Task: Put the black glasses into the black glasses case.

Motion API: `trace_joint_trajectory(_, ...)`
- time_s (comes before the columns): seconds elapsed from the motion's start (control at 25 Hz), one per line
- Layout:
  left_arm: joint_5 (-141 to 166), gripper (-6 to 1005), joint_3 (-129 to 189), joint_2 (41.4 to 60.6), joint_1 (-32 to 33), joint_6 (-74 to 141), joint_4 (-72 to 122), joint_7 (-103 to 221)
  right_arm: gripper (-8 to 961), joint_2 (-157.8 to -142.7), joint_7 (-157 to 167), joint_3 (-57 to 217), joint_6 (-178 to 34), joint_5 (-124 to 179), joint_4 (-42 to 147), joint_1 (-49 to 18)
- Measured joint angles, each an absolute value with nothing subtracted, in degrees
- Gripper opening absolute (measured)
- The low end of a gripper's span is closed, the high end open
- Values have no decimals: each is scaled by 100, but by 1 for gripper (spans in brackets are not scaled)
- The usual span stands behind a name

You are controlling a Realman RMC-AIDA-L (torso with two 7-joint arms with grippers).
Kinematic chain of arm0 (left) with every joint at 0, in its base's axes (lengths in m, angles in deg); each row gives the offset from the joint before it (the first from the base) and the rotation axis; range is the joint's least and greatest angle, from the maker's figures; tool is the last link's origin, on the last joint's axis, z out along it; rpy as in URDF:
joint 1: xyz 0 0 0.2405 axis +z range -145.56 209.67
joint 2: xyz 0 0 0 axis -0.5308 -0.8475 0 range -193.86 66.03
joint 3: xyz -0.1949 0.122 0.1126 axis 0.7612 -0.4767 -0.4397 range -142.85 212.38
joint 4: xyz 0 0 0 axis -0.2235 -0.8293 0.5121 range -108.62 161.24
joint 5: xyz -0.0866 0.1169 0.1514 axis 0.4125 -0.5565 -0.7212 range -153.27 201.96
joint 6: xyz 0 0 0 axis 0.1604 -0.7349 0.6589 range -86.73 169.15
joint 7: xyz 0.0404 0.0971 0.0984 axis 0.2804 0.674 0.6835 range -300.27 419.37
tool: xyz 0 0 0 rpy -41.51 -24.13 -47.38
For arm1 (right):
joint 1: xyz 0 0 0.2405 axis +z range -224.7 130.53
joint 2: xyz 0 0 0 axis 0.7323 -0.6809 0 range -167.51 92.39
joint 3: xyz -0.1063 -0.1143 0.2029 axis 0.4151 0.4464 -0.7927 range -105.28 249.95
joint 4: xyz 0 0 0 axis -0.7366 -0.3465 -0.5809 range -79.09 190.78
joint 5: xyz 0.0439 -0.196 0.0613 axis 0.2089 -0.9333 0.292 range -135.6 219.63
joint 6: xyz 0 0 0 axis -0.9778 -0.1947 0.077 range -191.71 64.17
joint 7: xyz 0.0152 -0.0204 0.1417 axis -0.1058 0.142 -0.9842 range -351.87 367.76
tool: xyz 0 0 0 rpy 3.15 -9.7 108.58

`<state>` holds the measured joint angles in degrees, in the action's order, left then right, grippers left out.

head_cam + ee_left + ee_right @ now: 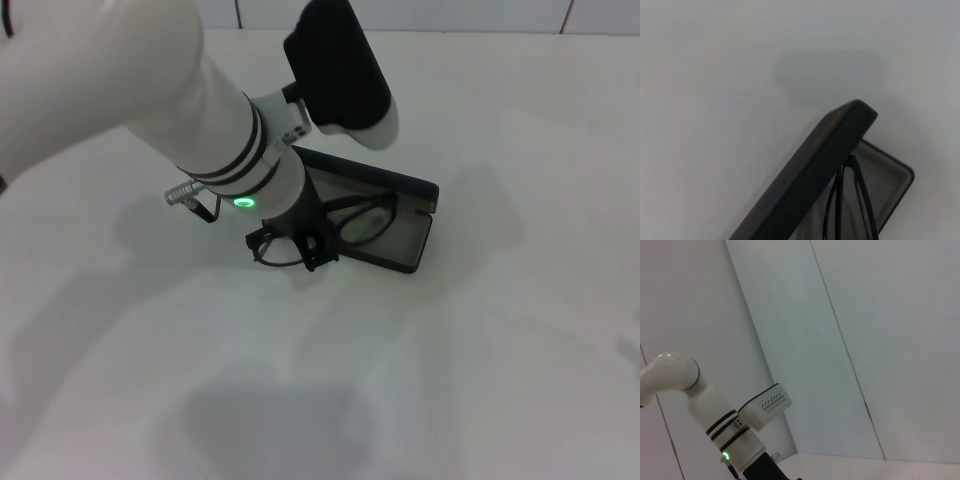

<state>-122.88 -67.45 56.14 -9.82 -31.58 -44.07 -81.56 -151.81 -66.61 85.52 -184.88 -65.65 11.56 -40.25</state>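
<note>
Tabletop (pixel 480 380) first, since it's the biggest thing we've got: a plain white surface filling the head view, with soft shadows at about 7 o'clock from the middle.

Next biggest is our left arm (pixel 130 90), a fat white tube coming in from 10 o'clock and reaching down toward the centre, green light glowing near its wrist. The right wrist view catches the same arm (pixel 715 415) from the side, against pale wall panels.

Then the black glasses case (pixel 390 215), sitting just right of centre at roughly 2 o'clock from the gripper. It's open, lid standing up along the far edge and the grey-lined tray lying flat toward us. From the left wrist view we see the lid (pixel 815 170) edge-on with faint orange lettering, and the tray behind it.

The left gripper (pixel 312 255) is down at the near-left corner of the case, and as far as we can make out it's pinched onto the black glasses (pixel 350 225) near the bridge. One lens lies over the grey lining, the other hangs outside over the case's near edge, at 9 o'clock from the fingers. So half in, half out, not seated flat yet. The left wrist view shows the thin frame (pixel 850 200) over the tray.

Our right gripper doesn't show up anywhere.
</note>
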Motion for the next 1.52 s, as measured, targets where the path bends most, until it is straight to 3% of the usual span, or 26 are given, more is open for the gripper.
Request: trace_joint_trajectory(1.52, -13329, 114, -8389, 5647, -1311, -3158, -5176, -7913, 439, -15090, -6261, 8472, -18390, -6566, 1585, -4141)
